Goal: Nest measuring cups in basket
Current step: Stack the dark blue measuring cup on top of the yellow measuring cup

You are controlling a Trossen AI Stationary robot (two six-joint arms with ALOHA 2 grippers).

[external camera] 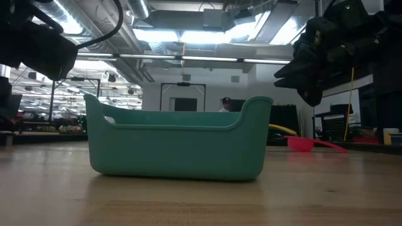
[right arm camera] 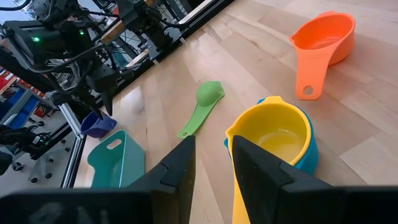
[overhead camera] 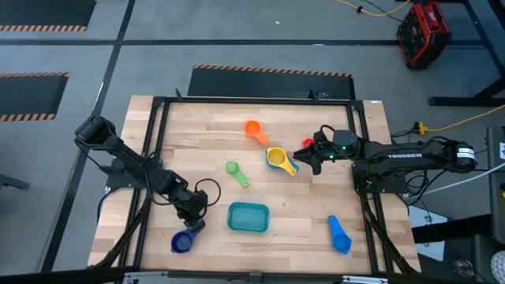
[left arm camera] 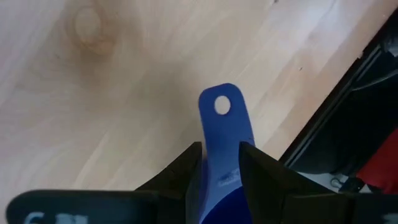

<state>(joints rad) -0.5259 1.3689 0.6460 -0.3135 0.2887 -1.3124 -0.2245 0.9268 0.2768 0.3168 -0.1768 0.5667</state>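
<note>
Teal plastic marks the one basket (overhead camera: pixel 248 218), which sits empty near the front edge of the table (overhead camera: pixel 205 142). Seven cups show in the high view. An orange cup (overhead camera: pixel 254 130) lies well behind the basket. A yellow cup (overhead camera: pixel 279 160) sits nested in a light blue cup (right arm camera: pixel 309 155), behind the basket and to its right. A green cup (overhead camera: pixel 236 172) lies just behind the basket, its handle pointing toward it. A blue cup (overhead camera: pixel 339 234) lies to the right of the basket, near the front edge. A dark blue cup (overhead camera: pixel 183 241) is to the left of the basket. A red cup (external camera: pixel 303 144) lies past the yellow one, mostly hidden under the right arm in the high view.

Reaching in from the left side, the left gripper (overhead camera: pixel 194 226) hangs just left of the basket, its fingers a little apart above the dark blue cup's flat handle. The right gripper (overhead camera: pixel 306 155) stretches in from the right side, behind the basket, just beside the yellow cup, its fingers a little apart and holding nothing.

Pale wood planks form the tabletop, inside a black frame. Beyond it lies grey floor with striped hazard markings and a red case (overhead camera: pixel 424 33). Across the table, the room has bright ceiling lights and exposed ducts.
</note>
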